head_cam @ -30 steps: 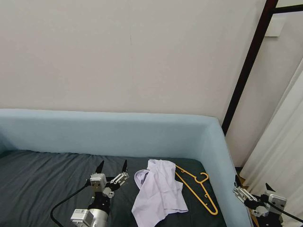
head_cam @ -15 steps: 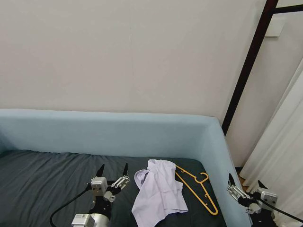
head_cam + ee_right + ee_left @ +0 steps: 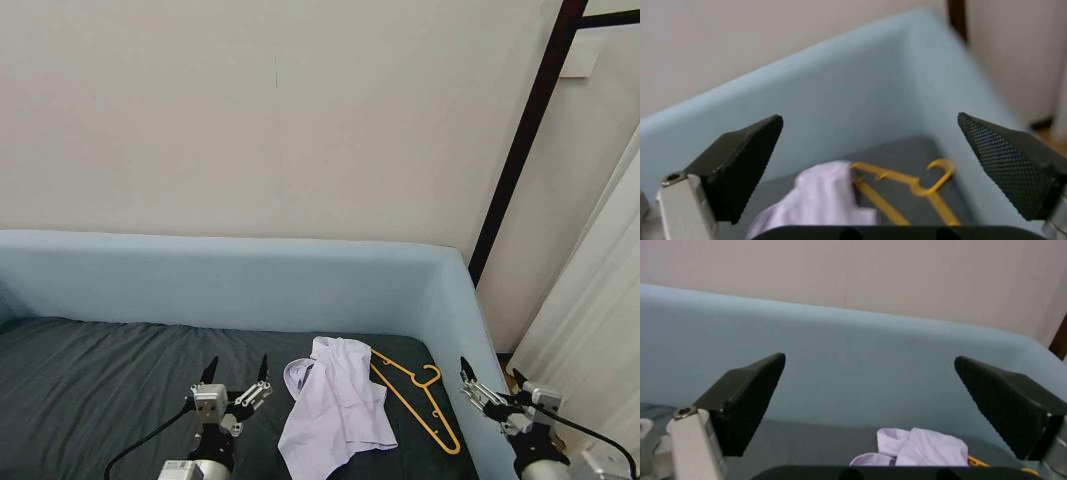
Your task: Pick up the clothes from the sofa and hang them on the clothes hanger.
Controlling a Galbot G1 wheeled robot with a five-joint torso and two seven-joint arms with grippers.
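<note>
Right end effector [image 3: 490,372] inward — blue sofa [image 3: 250,285]

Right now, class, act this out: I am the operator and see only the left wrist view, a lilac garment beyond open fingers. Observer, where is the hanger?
Observer: The orange hanger lies flat on the dark seat, right beside the lilac garment, on the robot's right of it.
Operator: And where is my other gripper?
Observer: The right gripper is open, by the sofa's right armrest, farther right than the hanger. The left gripper hovers over the seat, left of the garment and apart from it.
</note>
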